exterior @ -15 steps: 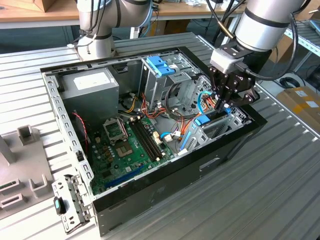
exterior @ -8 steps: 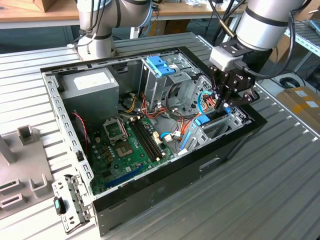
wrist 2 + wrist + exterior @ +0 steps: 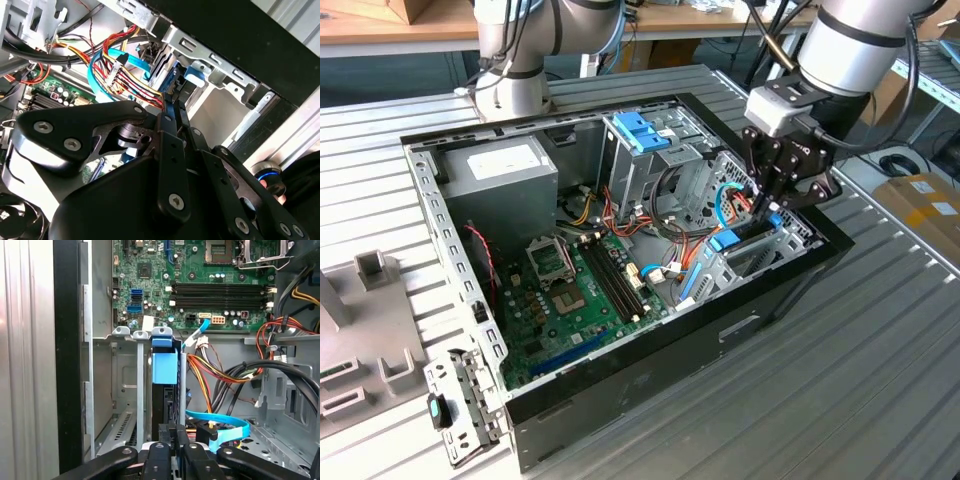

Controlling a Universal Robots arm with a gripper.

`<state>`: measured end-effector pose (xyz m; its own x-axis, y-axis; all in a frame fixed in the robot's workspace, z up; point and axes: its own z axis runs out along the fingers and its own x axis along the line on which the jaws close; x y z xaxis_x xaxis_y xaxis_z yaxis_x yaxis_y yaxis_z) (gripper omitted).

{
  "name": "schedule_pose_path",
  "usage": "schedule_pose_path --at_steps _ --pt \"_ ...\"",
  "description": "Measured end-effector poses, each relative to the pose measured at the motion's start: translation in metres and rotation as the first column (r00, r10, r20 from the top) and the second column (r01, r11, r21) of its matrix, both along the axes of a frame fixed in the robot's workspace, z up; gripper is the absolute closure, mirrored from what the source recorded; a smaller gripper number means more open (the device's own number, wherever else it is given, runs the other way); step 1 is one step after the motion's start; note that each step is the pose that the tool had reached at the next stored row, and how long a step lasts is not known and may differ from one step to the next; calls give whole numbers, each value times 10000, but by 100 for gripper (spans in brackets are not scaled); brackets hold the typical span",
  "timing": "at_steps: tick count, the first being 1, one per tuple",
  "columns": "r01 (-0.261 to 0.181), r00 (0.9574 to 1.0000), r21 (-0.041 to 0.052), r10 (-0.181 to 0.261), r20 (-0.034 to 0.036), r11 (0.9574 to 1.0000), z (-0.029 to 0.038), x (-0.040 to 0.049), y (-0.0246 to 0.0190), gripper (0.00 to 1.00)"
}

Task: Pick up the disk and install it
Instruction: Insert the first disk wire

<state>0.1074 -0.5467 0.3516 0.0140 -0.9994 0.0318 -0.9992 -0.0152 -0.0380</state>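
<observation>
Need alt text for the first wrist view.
The hand sits at the near end of the disk, which stands on edge with its blue rail showing in a metal bay of an open PC case. Beyond lie the green motherboard and coloured cables.

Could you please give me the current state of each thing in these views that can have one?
Computer case: lying on its side, side panel off, interior exposed.
Disk: standing on edge in the metal bay, blue rail end visible.
Gripper: lowered into the case at the disk, fingers close together around its edge.
Processor socket: empty, no cooler fitted.
Drive cage: mounted in the case, blue handle on top.
</observation>
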Motion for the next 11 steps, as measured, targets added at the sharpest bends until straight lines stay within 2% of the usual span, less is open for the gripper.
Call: schedule_pose_path --at_steps 4,9,11 --pt "1 10000 32 -1 -29 10000 -8 17 -2 84" --pt "0 10000 32 0 -29 10000 -9 13 -44 84" --pt "1 10000 34 -1 -29 10000 -10 13 -46 84"
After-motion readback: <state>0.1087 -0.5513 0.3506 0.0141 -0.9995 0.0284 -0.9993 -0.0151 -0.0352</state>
